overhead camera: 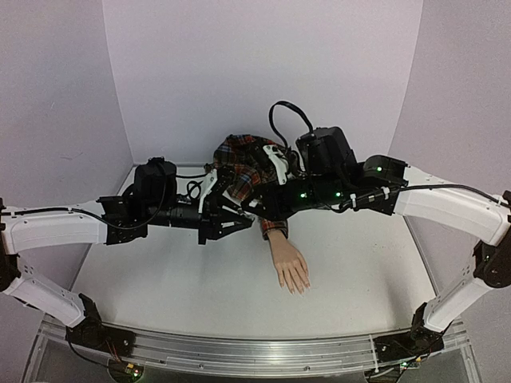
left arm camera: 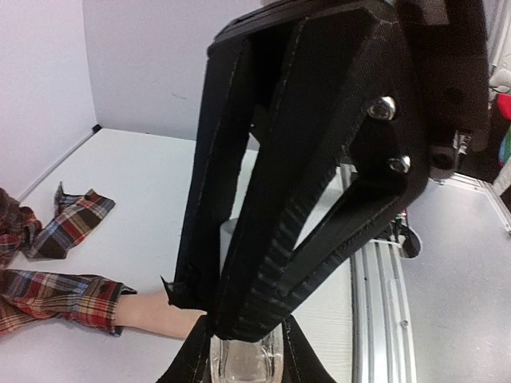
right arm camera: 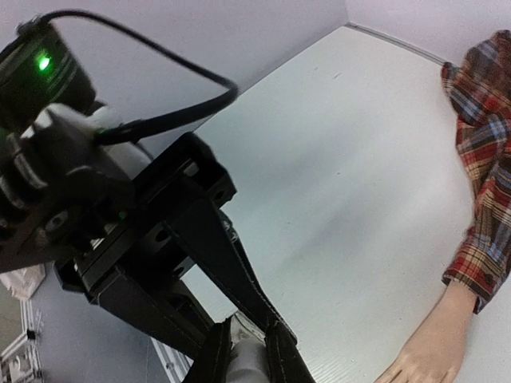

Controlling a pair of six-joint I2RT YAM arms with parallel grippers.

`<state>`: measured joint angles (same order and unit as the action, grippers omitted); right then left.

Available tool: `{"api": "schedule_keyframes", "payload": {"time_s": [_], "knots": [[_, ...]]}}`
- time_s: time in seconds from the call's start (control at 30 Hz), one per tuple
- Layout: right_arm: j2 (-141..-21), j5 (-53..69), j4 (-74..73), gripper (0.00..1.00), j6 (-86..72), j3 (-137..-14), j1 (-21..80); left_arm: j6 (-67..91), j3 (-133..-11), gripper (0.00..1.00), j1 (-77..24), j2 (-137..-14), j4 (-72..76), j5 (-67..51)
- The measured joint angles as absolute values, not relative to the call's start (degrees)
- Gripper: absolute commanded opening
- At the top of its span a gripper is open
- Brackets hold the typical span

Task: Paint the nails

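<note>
The pale mannequin hand (overhead camera: 289, 267) lies palm down on the white table, coming out of a red-blue plaid sleeve (overhead camera: 243, 163). Its nails (overhead camera: 299, 287) are too small to make out. Both grippers meet above the wrist. My left gripper (overhead camera: 239, 219) is shut on a small clear glass bottle (left arm camera: 243, 363). My right gripper (overhead camera: 257, 207) is shut on the bottle's pale cap (right arm camera: 249, 359), end to end with the left gripper. In the left wrist view the right gripper's fingers (left arm camera: 271, 239) fill the frame. The mannequin's wrist (left arm camera: 152, 311) shows behind them.
The plaid shirt is bunched at the back of the table (overhead camera: 239, 152) and lies along the left wrist view (left arm camera: 56, 299) and the right wrist view (right arm camera: 483, 159). An aluminium rail (overhead camera: 255, 351) runs along the near edge. White walls enclose the back and sides.
</note>
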<state>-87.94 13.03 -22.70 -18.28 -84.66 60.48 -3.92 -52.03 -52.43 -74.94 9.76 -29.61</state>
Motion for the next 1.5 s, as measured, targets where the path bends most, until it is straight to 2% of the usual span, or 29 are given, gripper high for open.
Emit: {"api": "schedule_keyframes", "payload": {"time_s": [0.23,0.37,0.53,0.57,0.67,0.73,0.8,0.83,0.97,1.23,1.4,1.5], "knots": [[-93.4,-9.4,-22.0,0.0,-35.8,-89.8,63.9,-3.0,-52.2,0.0,-55.8,-75.8,12.5,-7.5],[-97.6,-15.6,-22.2,0.0,-40.7,-92.6,64.2,-3.0,-52.5,0.0,-56.2,-77.7,12.5,-0.1],[-99.4,-18.3,-23.2,0.0,-43.4,-94.1,64.4,-3.0,-52.7,0.02,-56.7,-78.7,12.7,2.9],[-99.4,-18.6,-23.3,0.0,-43.5,-94.3,64.4,-3.0,-52.8,0.09,-56.8,-78.7,12.7,3.1],[-99.4,-18.8,-23.2,0.0,-43.1,-94.5,64.4,-2.8,-53.2,0.4,-56.7,-78.8,12.6,3.0],[-99.1,-19.2,-23.2,0.0,-42.7,-94.1,64.3,-2.5,-53.2,0.7,-56.6,-78.7,12.5,3.1],[-97.6,-19.9,-22.7,0.0,-42.1,-91.9,63.8,-1.9,-53.0,0.88,-56.0,-78.5,12.7,2.6],[-96.3,-20.1,-22.3,0.0,-41.9,-90.0,63.6,-1.5,-52.4,0.93,-55.8,-78.1,13.2,2.5],[-86.3,-22.7,-22.2,0.0,-40.6,-77.2,58.8,-1.1,-48.8,0.97,-55.1,-74.2,14.1,-0.9],[-67.8,-31.3,-21.2,0.0,-38.8,-49.3,44.9,-1.1,-46.3,0.96,-55.0,-68.8,16.2,-5.9],[-63.2,-31.2,-19.0,0.0,-39.2,-35.3,37.6,-1.2,-46.3,0.95,-54.7,-68.8,16.6,-5.8],[-64.3,-29.5,-16.5,0.0,-40.1,-31.2,35.4,-1.1,-46.3,0.95,-54.7,-68.8,16.6,-5.8]]}}
